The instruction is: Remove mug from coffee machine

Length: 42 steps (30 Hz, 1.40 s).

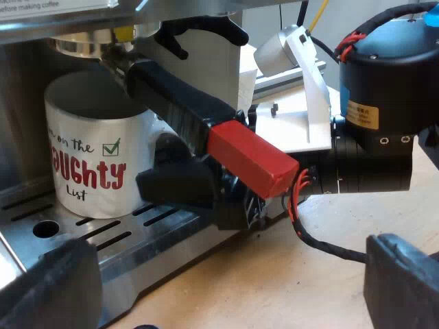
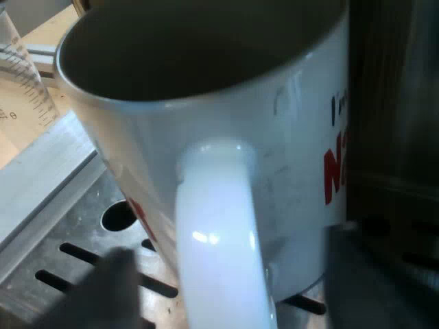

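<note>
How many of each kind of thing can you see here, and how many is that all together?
mug: 1
espresso machine: 1
metal holder with the red-ended handle: 1
measuring glass: 1
grippers: 2, the left gripper and the right gripper
Total: 6

Even indoor light leaves glare on the mug (image 2: 281,144) handle (image 2: 216,240) and shade under the machine (image 1: 159,237).
</note>
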Available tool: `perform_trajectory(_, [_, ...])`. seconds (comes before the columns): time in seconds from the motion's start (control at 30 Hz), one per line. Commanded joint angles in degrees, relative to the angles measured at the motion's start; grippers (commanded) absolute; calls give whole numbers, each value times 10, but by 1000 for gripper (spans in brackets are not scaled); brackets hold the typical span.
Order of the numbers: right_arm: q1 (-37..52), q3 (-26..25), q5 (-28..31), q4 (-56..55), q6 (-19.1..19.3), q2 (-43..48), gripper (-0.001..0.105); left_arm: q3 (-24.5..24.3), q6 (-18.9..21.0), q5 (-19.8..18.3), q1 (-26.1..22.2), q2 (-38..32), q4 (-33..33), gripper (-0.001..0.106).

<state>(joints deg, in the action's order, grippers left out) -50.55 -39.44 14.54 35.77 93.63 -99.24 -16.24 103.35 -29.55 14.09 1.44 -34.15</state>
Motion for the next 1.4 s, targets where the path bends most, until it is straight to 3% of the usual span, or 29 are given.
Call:
perform_trajectory(0.03, [1, -6, -10, 0, 4, 2, 30, -1, 1, -7, 2, 1, 12, 79])
perform_trajectory(0.17, [1, -6, -10, 0, 4, 2, 2, -1, 1, -7, 2, 1, 12, 79])
perform_trajectory(0.2, [1, -6, -10, 0, 4, 2, 0, -1, 1, -7, 2, 1, 12, 79])
perform_trajectory(0.6, [-23, -4, 14, -31, 5, 18, 0, -1, 2, -7, 2, 1, 13, 79])
perform_trajectory(1.07, [-25, 1, 29, -219, 5, 118, 0, -1, 6, -11, 2, 1, 14, 79])
perform_trajectory(1.3, [-25, 21, 28, -248, -1, 162, 0, -1, 10, -11, 2, 1, 14, 79])
perform_trajectory(1.4, [-37, 56, 28, -249, -1, 207, 0, -1, 10, -11, 2, 1, 14, 79])
